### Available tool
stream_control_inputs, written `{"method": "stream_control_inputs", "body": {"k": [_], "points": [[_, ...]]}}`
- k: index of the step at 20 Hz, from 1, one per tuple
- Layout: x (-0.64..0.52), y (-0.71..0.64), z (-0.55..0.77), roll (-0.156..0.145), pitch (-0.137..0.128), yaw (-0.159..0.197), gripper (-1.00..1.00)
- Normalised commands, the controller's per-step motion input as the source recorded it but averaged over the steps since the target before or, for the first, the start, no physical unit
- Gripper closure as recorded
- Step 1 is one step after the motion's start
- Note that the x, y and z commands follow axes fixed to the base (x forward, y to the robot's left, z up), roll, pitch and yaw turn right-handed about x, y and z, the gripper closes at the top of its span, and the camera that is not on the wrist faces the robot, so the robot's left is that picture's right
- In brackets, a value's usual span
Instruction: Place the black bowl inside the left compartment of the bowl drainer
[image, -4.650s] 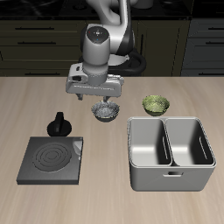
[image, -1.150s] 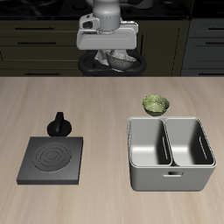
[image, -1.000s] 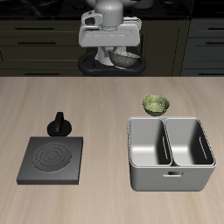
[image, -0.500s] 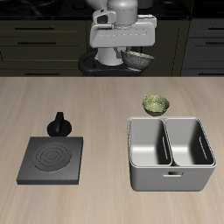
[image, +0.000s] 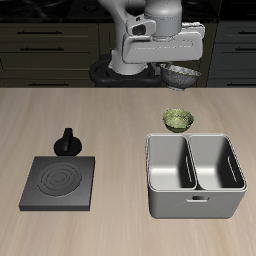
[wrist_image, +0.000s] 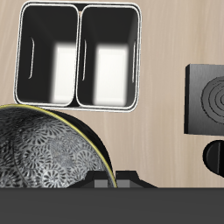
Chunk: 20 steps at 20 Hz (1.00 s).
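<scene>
You've swung the gripper (image: 172, 68) sideways toward the bowl drainer (image: 196, 205). It pinches the black bowl (image: 181, 74) by the rim, high above the table (image: 120, 140).

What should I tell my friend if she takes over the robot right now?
Gripper: shut on the black bowl, held high in the air above the back of the table.
Bowl drainer: on the table near the front edge, both bins empty.
Olive-green bowl: just behind the drainer, leave it.
Done: bowl picked up and lifted.
Left: carry it over the drainer's left compartment, lower it in, let go.
</scene>
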Motion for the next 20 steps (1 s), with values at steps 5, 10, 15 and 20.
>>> {"method": "stream_control_inputs", "body": {"k": [5,10,15,20], "points": [[0.28,0.38,-0.02,0.030,0.037,0.000,1.00],[0.41,0.28,0.03,-0.027,0.020,0.003,1.00],[0.33,0.14,0.01,-0.041,0.028,0.002,1.00],[0.33,0.17,-0.06,-0.051,0.028,0.019,1.00]]}}
